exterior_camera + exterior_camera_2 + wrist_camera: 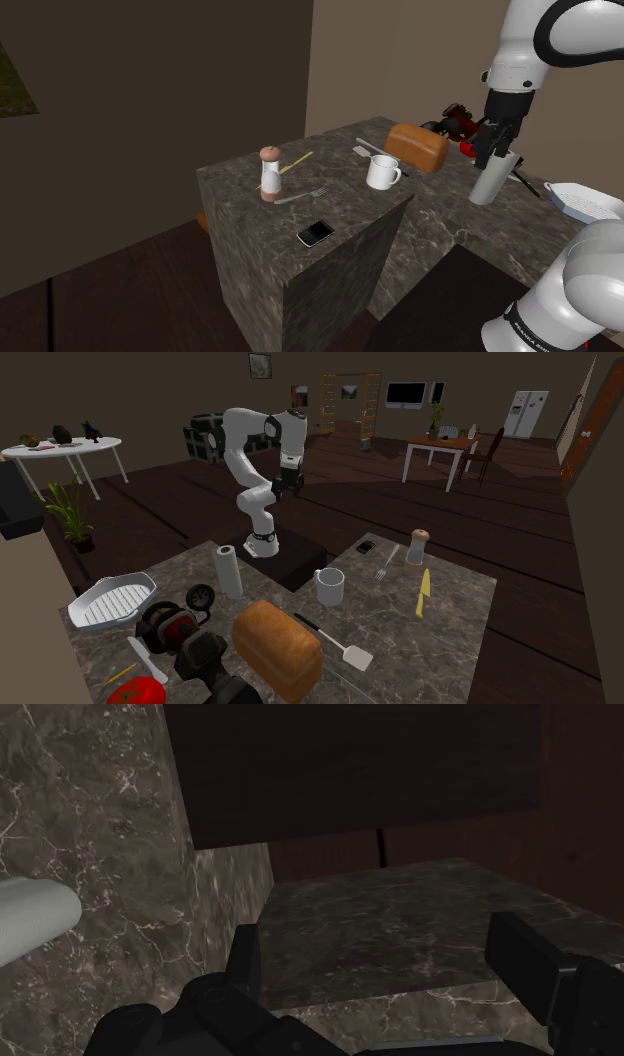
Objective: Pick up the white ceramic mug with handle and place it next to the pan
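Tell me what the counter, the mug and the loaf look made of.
Counter: dark polished stone, marble-like by its pale veining. Mug: plain smooth white, possibly ceramic; the look leaves it open. Loaf: bread, with a matte golden-brown crust.

On the counter (232, 178), the mug (383, 172) stands near the bread loaf (417, 147), on the shoulder view's left of it. The roll (492, 182) stands between loaf and pan (582, 200). The grinder (269, 173), fork (301, 196) and phone (315, 233) occupy the left end.
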Available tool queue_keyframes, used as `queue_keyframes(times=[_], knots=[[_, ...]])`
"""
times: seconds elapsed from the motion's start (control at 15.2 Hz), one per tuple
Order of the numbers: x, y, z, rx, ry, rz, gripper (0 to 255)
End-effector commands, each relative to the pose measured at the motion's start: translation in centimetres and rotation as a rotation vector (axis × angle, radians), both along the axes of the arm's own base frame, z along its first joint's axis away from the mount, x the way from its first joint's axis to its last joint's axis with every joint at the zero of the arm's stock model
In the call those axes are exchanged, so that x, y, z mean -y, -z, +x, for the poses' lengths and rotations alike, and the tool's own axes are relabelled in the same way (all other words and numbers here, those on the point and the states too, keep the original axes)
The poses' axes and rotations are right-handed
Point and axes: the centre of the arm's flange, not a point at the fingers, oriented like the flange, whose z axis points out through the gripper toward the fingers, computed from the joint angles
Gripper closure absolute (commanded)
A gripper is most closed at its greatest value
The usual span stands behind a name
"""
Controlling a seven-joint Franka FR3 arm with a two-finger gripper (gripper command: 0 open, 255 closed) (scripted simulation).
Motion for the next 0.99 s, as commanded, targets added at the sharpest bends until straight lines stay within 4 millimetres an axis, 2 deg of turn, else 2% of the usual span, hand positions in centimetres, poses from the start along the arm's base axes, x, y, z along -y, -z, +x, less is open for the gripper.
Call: queue_keyframes(times=[0.0, 0.92], knots=[[0.0, 0.0, 0.0, 0.0, 0.0, 0.0, 0], [7.3, 8.5, 14.2, 0.038, -0.04, 0.031, 0]])
